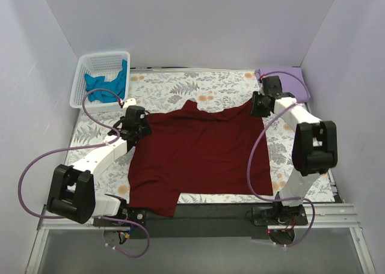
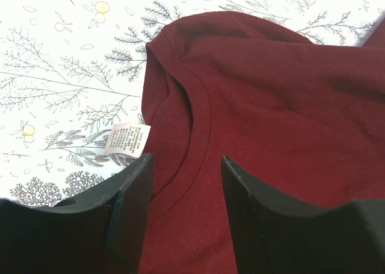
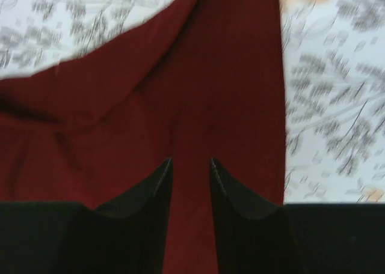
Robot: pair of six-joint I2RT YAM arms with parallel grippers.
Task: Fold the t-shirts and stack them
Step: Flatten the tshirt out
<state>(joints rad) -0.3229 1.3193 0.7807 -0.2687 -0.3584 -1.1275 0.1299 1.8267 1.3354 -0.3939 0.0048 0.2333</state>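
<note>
The dark maroon t-shirt [image 1: 198, 154] lies spread out on the floral cloth [image 1: 174, 88]. My left gripper [image 1: 136, 130] is at its upper left edge. In the left wrist view its jaws [image 2: 186, 160] stand wide apart over the collar [image 2: 201, 115], next to a white label [image 2: 126, 139]. My right gripper [image 1: 260, 107] is over the upper right corner. Its jaws [image 3: 191, 161] stand a little apart above the maroon fabric [image 3: 228, 76]. The teal t-shirt [image 1: 107, 82] lies crumpled in the basket. The lavender t-shirt [image 1: 293, 82] lies at the back right.
The white lattice basket [image 1: 81, 76] stands at the back left corner. Pale walls close in the table on the left, back and right. Purple cables loop beside both arms. The black rail [image 1: 210, 213] runs along the near edge.
</note>
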